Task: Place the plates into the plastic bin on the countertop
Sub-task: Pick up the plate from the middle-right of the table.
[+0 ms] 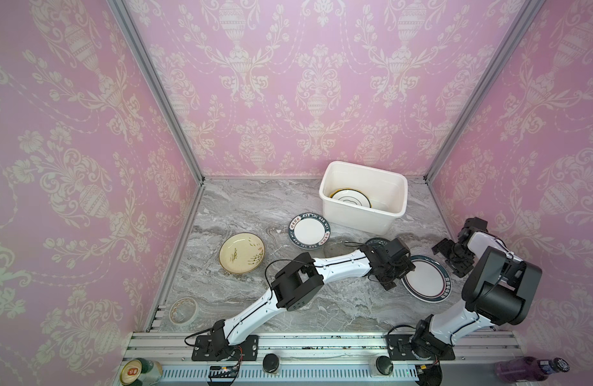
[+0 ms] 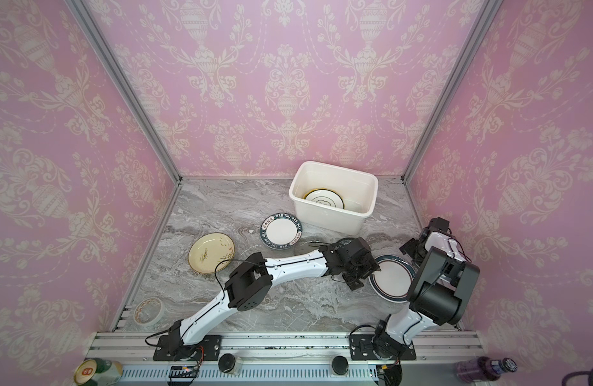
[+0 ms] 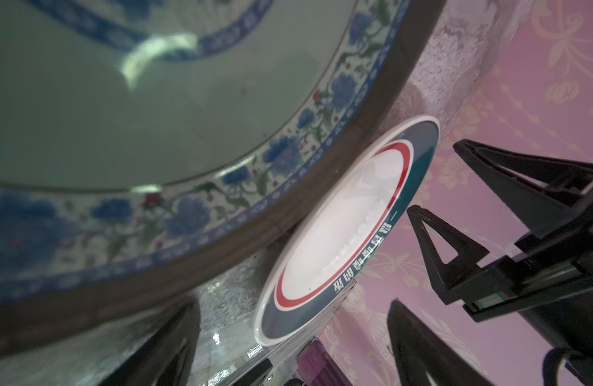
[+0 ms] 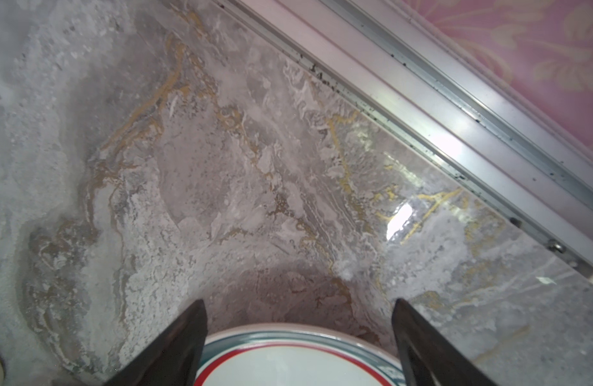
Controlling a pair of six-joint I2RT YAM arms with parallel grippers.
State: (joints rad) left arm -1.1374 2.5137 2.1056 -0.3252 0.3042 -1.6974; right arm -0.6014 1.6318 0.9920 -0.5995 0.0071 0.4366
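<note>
The left claw (image 1: 398, 275) hangs with its fingers apart over the left rim of the teal-rimmed plate (image 1: 427, 278). The right claw (image 4: 297, 302), equally wide, straddles the opposite rim, so both claws flank one plate and neither grips it. This plate lies flat near the bench's (image 1: 255, 207) right edge, toward the front. It is round, so there is no long axis to line up with. The right claw looks closer to a hold. The plastic bin (image 1: 355, 222) stands toward the back edge from there, slightly left, with its long side roughly along that edge. I count five plates on the bench: this one, a blue floral plate (image 1: 376, 241) under the left wrist, a clear glass plate (image 1: 335, 249), a lettered plate (image 1: 310, 230) and a cream plate (image 1: 242, 252). The bin holds a white plate (image 1: 351, 200), and a yellow edge beneath may be another. One tape roll (image 1: 183, 310) sits at the front left corner.
</note>
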